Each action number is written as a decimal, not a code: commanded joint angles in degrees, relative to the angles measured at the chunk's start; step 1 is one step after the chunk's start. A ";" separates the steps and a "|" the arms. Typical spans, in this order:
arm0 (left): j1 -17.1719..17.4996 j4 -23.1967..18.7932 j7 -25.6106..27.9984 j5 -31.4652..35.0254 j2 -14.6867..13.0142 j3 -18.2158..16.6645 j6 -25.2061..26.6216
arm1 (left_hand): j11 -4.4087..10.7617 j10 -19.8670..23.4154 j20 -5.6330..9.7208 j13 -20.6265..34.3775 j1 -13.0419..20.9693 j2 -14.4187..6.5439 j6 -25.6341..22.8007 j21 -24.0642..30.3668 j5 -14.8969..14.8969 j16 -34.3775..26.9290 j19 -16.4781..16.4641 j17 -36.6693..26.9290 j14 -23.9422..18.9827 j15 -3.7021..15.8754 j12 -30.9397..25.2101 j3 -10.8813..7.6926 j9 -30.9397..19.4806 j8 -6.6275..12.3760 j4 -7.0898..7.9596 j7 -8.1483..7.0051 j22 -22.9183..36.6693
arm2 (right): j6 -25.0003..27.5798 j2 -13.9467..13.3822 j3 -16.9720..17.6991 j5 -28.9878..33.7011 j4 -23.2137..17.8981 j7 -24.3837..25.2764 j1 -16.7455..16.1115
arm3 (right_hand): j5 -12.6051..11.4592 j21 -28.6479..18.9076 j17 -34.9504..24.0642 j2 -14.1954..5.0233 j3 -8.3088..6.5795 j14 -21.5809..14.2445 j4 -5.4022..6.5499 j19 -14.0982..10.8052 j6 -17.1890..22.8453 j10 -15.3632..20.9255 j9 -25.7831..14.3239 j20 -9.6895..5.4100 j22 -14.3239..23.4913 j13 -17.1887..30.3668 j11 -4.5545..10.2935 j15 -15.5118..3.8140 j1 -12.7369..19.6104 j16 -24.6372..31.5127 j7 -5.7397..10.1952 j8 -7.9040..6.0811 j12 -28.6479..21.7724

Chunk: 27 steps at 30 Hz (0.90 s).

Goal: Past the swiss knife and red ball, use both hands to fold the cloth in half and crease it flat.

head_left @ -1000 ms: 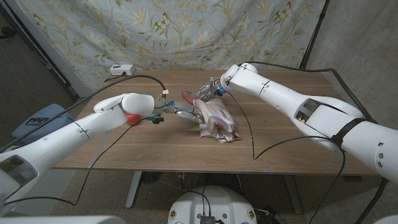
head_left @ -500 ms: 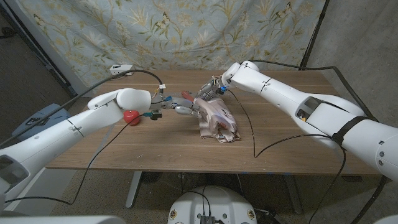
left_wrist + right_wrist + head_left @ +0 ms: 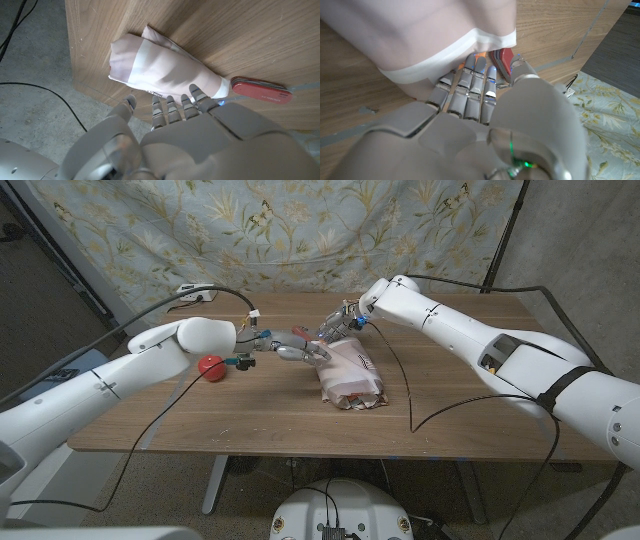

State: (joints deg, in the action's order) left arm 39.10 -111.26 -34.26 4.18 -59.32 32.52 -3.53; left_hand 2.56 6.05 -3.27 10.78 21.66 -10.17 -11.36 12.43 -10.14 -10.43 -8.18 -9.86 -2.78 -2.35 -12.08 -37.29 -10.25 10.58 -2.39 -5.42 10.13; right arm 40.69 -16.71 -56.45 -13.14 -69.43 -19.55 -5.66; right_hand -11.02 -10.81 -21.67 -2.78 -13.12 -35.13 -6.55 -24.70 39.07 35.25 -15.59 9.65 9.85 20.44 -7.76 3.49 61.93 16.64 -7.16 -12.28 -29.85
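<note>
**Both robot hands at the far end of a bunched cloth**

The pale pink-and-white fabric cloth (image 3: 350, 375) lies rumpled in a long bundle at the middle of the wooden bench (image 3: 470, 410), running from its far end toward the near edge. The red-handled swiss knife (image 3: 301, 335) lies just beside the cloth's far-left end, and the small red ball (image 3: 210, 366) sits well to the left of it.

The cloth looks light, soft and limp; it will likely sag and slide on the smooth wood. Corners or the hemmed white border seem the best places to take hold.

The left robot hand (image 3: 290, 354) reaches in from the left, fingers extended toward the cloth's far-left end. In the left wrist view its fingertips (image 3: 172, 107) point at the bundle's edge, apart and holding nothing. The right robot hand (image 3: 340, 323) comes from the far right; in the right wrist view its fingers (image 3: 470, 87) are partly curled at the lifted white hem. Whether the thumb pinches it I cannot tell.
</note>
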 commanded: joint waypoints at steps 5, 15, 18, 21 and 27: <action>-1.90 2.03 0.80 0.87 3.02 1.29 -3.00 | -0.09 0.35 0.01 0.14 0.79 -0.21 -0.23 -0.12 0.06 -0.29 -0.25 -0.15 -0.35 -0.02 0.06 -0.10 -0.10 -0.02 -0.19 -0.45 0.19 | 1.11 -1.65 0.56 -0.72 -3.15 0.33 -0.45 | 0.29 0.07 -0.14 -0.34 0.26 0.83 0.00 0.34 -0.90 -0.82 -0.28 0.44 0.10 -0.11 -0.53 0.50 -0.75 -0.11 -0.29 0.15 0.72; -4.91 7.24 -1.38 1.35 6.86 4.44 -6.41 | -0.15 0.43 -0.04 0.12 0.95 -0.26 -0.37 -0.14 0.05 -0.25 -0.26 -0.14 -0.45 -0.09 0.06 -0.12 -0.10 0.02 -0.31 -0.45 0.18 | 0.89 -1.56 0.96 -0.98 -3.22 1.24 -0.59 | 0.46 0.05 -0.23 -1.03 0.26 1.56 -0.11 0.82 -2.03 -1.57 -0.13 0.28 0.11 -0.17 -0.74 0.84 -0.85 -0.15 -0.54 0.53 1.29; -5.19 7.88 -1.89 1.21 7.02 4.77 -6.63 | -0.17 0.49 -0.03 0.11 0.94 -0.28 -0.39 -0.15 0.05 -0.25 -0.24 -0.16 -0.47 -0.13 0.05 -0.11 -0.10 0.02 -0.28 -0.38 0.18 | 0.86 -1.46 0.92 -0.99 -2.92 1.30 -0.48 | 0.47 0.00 -0.24 -1.07 0.32 1.95 -0.13 0.79 -2.06 -1.67 -0.08 0.31 0.11 -0.18 -0.86 0.88 -0.92 -0.26 -0.58 0.52 1.40; -5.31 8.48 -2.45 0.80 7.18 5.07 -6.37 | -0.15 0.57 -0.05 0.11 0.92 -0.29 -0.40 -0.17 0.07 -0.25 -0.21 -0.18 -0.49 -0.15 0.03 -0.07 -0.10 0.02 -0.25 -0.33 0.18 | 0.76 -1.27 1.01 -1.10 -2.53 1.49 -0.49 | 0.51 -0.04 -0.24 -1.09 0.42 2.12 -0.09 0.78 -2.20 -1.85 -0.04 0.40 0.11 -0.20 -0.93 0.97 -1.11 -0.29 -0.53 0.55 1.55; -5.63 10.09 -2.51 2.26 7.66 6.23 -5.70 | -0.19 0.70 -0.11 0.10 0.69 -0.45 -0.44 -0.23 0.07 -0.30 -0.09 -0.33 -0.55 -0.17 0.00 -0.09 -0.09 0.02 0.14 -0.25 0.18 | 0.26 -0.64 1.32 -1.19 -1.69 2.40 -0.72 | 0.56 -0.13 -0.25 -1.16 0.63 2.33 -0.13 0.79 -2.90 -2.77 0.14 0.56 0.11 -0.23 -1.28 1.23 -1.42 -0.24 -0.73 0.76 2.10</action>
State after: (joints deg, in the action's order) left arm 34.69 -104.39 -35.76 5.30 -53.21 36.61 -9.17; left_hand 2.35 6.25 -3.27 10.78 21.89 -10.40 -11.47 12.43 -10.14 -10.42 -8.18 -10.02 -2.77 -2.35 -12.08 -37.30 -10.25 10.58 -2.38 -5.53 10.14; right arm 41.57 -18.09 -55.57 -14.10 -72.18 -18.38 -6.14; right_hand -10.57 -10.81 -21.66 -3.88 -12.74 -33.07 -6.81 -23.77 36.41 33.08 -15.42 10.13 9.85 20.18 -8.89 4.33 60.84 16.64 -7.77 -11.64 -28.10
